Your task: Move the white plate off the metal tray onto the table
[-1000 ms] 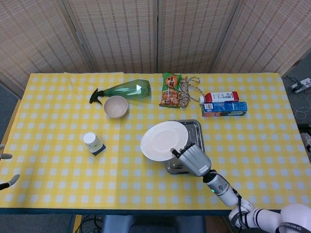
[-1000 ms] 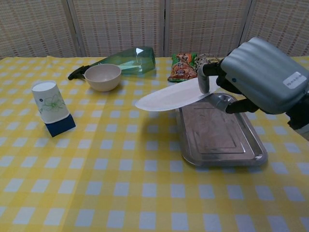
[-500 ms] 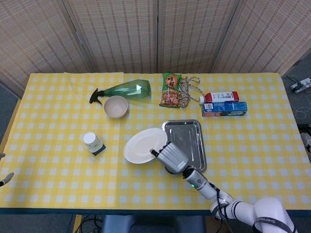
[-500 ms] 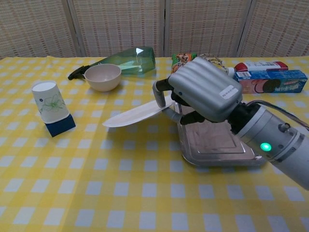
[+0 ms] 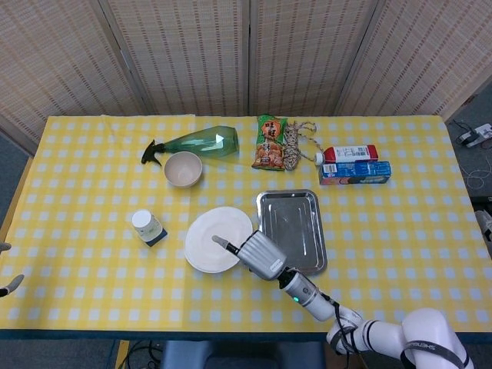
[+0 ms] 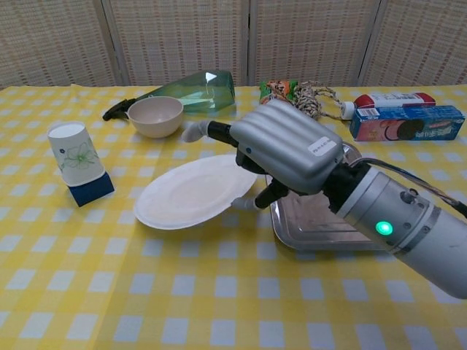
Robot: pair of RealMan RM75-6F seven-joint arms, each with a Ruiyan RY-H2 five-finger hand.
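The white plate (image 5: 215,237) (image 6: 191,193) is tilted, its right side raised off the yellow checked table, just left of the metal tray (image 5: 296,219) (image 6: 306,222), which holds nothing. My right hand (image 5: 261,254) (image 6: 284,149) hovers over the plate's right side. Its thumb stretches out above the plate without pressing on it, and the fingers sit by the right rim. Only the fingertips of my left hand (image 5: 11,287) show at the far left edge of the head view, spread apart and holding nothing.
Behind the plate stand a beige bowl (image 5: 183,169) and a lying green spray bottle (image 5: 201,143). A paper cup on a blue block (image 5: 147,227) stands to the left. At the back are a snack bag (image 5: 270,142), a rope (image 5: 296,146), a carton and a red bottle.
My right hand carried the plate leftward off the tray and lowered it toward the table. The thumb has lifted off the plate. The left hand barely moved.
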